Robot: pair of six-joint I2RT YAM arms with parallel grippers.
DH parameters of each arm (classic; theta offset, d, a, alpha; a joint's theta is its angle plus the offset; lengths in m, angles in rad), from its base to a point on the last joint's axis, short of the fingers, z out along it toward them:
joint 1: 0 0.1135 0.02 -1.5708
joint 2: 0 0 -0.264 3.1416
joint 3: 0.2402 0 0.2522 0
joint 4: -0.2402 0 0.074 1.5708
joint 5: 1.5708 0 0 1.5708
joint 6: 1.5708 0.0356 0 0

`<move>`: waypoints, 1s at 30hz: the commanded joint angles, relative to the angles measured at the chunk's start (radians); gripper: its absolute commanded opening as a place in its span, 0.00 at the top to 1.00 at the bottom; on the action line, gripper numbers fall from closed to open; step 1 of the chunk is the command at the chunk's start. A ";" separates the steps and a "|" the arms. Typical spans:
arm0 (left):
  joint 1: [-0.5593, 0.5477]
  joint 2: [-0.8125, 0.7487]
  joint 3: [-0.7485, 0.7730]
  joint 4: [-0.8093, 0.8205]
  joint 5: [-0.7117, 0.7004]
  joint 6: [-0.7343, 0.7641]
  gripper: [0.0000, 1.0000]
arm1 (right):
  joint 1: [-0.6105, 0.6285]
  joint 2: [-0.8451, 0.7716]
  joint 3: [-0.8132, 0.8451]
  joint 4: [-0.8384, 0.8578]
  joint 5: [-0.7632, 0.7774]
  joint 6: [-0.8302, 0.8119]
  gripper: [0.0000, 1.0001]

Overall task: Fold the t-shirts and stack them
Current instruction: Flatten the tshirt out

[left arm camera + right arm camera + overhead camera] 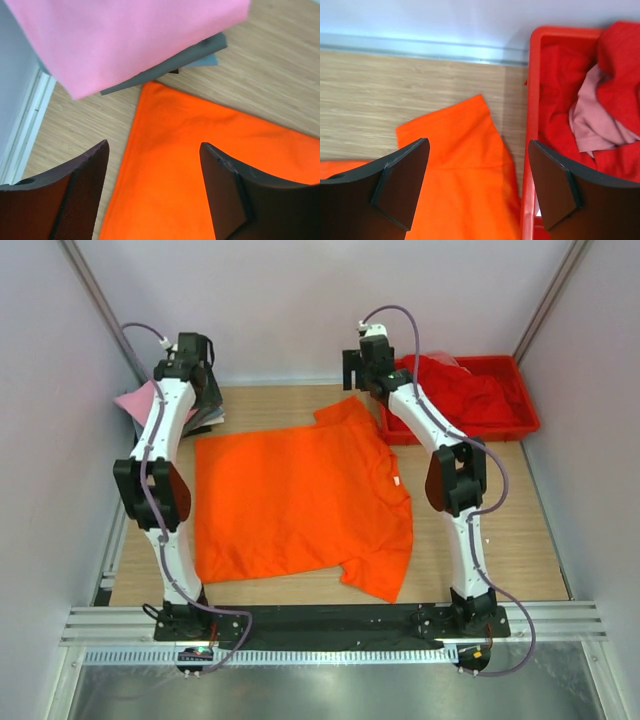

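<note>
A bright orange t-shirt [300,500] lies spread flat in the middle of the wooden table. My left gripper [203,390] hovers open and empty above its far left corner [200,165]. Just beyond that corner lies a folded pink t-shirt [125,40] on top of a folded grey t-shirt [200,52]. My right gripper [362,375] hovers open and empty above the orange shirt's far sleeve [465,165], next to a red tray. Crumpled red t-shirts [560,85] and a pink one [592,120] lie in that tray.
The red plastic tray [525,420] stands at the back right, its rim [531,100] beside my right fingers. The pink-and-grey stack [135,400] lies at the back left by the wall. White walls enclose the table on three sides.
</note>
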 commanded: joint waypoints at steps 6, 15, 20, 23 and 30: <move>-0.017 -0.453 -0.269 -0.034 0.168 -0.061 0.27 | 0.012 -0.481 -0.390 0.048 -0.017 0.093 0.13; -0.147 -0.870 -0.911 -0.120 0.276 -0.320 0.06 | 0.098 -1.089 -1.132 0.020 0.009 0.438 0.13; -0.300 -1.066 -1.179 -0.167 0.307 -0.521 0.00 | 0.288 -1.304 -1.428 0.061 0.032 0.612 0.12; -0.399 -1.168 -1.274 -0.224 0.258 -0.664 0.00 | 0.415 -1.283 -1.473 0.074 0.083 0.653 0.12; -0.404 -1.457 -1.526 -0.178 0.198 -0.934 0.09 | 0.486 -1.180 -1.447 0.113 0.094 0.614 0.12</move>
